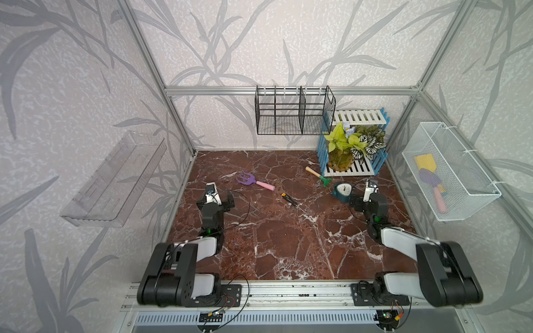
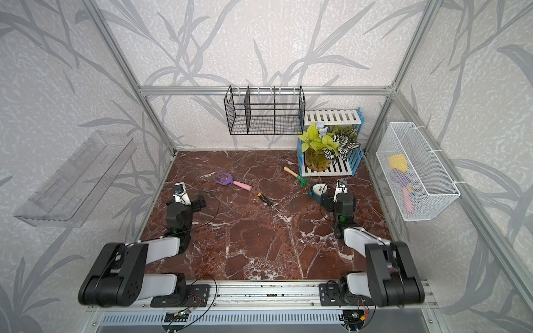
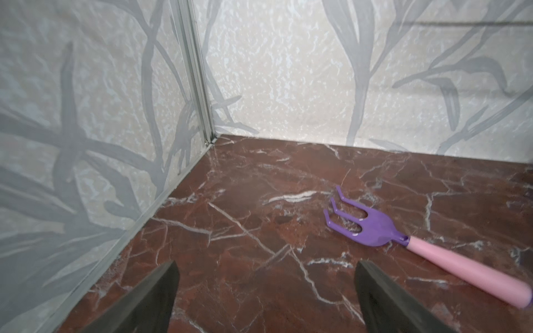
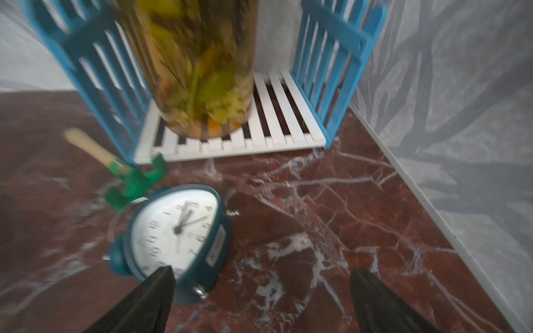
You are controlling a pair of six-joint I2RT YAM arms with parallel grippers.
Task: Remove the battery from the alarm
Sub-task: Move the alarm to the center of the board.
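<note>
Right hand (image 4: 262,272), jaws apart, low beside the alarm (image 4: 173,233); left hand (image 3: 265,263) likewise spread above the table (image 3: 259,187); green rake (image 4: 132,181) beside alarm.

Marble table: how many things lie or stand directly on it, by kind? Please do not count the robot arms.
Garden tools: 2 (purple fork, green rake)
Screwdriver: 1
Alarm clock: 1
Slatted rack: 1
Total: 5
</note>
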